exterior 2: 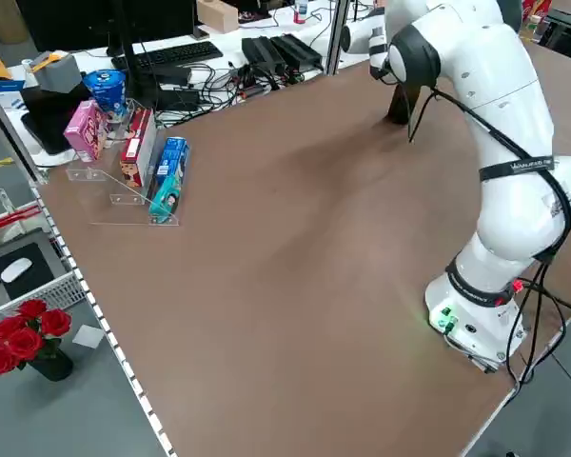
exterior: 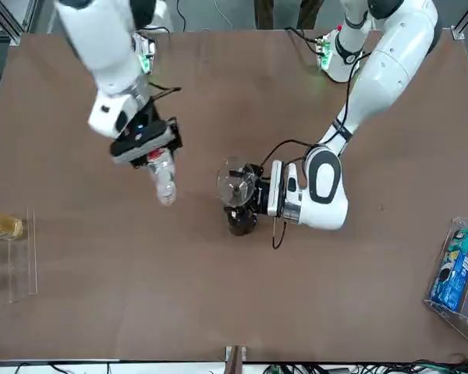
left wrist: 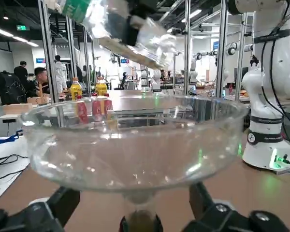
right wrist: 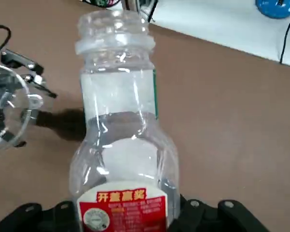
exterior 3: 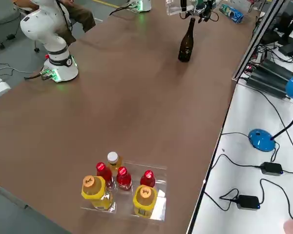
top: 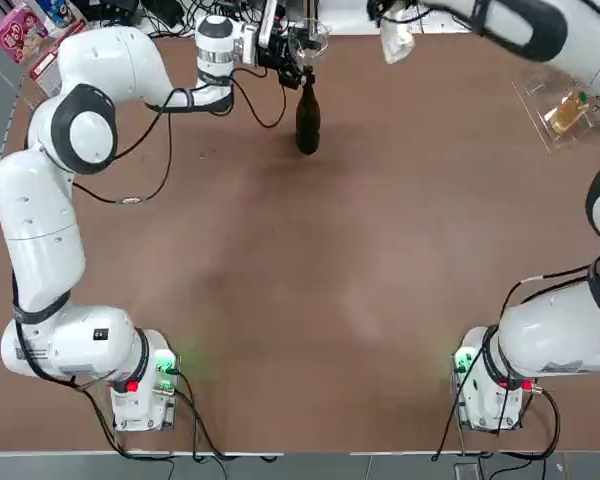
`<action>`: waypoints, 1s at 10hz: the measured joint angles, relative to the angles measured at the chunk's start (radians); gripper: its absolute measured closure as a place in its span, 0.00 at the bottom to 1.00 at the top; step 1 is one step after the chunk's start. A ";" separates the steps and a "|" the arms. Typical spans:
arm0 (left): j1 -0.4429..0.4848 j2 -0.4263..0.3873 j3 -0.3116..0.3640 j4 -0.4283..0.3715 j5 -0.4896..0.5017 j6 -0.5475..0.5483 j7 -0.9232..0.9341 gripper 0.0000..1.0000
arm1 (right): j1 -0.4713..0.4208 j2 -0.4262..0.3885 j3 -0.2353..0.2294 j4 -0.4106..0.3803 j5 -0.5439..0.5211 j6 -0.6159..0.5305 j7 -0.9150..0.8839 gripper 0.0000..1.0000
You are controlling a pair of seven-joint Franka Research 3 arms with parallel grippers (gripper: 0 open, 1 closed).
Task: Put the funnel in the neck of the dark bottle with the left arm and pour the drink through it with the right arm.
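The dark bottle (top: 307, 120) stands upright at the far middle of the table. The clear funnel (top: 311, 40) sits in its neck, its wide rim (left wrist: 135, 140) level and its spout down in the mouth. My left gripper (left wrist: 135, 205) is open, one finger (left wrist: 58, 208) on each side of the spout, clear of it. My right gripper (exterior: 144, 144) is shut on the drink (exterior: 164, 181), a clear plastic bottle with no cap on its mouth (right wrist: 113, 24). It hangs tilted in the air to the right of the funnel (right wrist: 5, 116).
A clear tray (top: 565, 110) with a yellow-liquid bottle stands at the table's right edge; the right side view shows several red and yellow bottles (exterior 3: 122, 185) in it. A rack of boxes (exterior 2: 152, 162) stands at the left edge. Black cables trail from the left wrist.
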 joint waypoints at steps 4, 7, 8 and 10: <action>0.053 -0.017 0.000 0.017 0.158 -0.001 0.000 0.00 | 0.000 -0.055 -0.243 -0.025 0.238 -0.011 -0.501 0.48; 0.135 -0.083 -0.001 0.025 0.447 -0.025 -0.056 0.00 | -0.001 -0.096 -0.433 -0.123 0.419 -0.011 -0.910 0.48; 0.180 -0.117 -0.001 0.027 0.566 -0.041 -0.077 0.00 | -0.001 -0.110 -0.488 -0.159 0.478 -0.012 -1.043 0.48; 0.266 -0.189 0.000 0.028 0.733 -0.103 -0.186 0.00 | -0.001 -0.127 -0.596 -0.228 0.575 -0.013 -1.299 0.48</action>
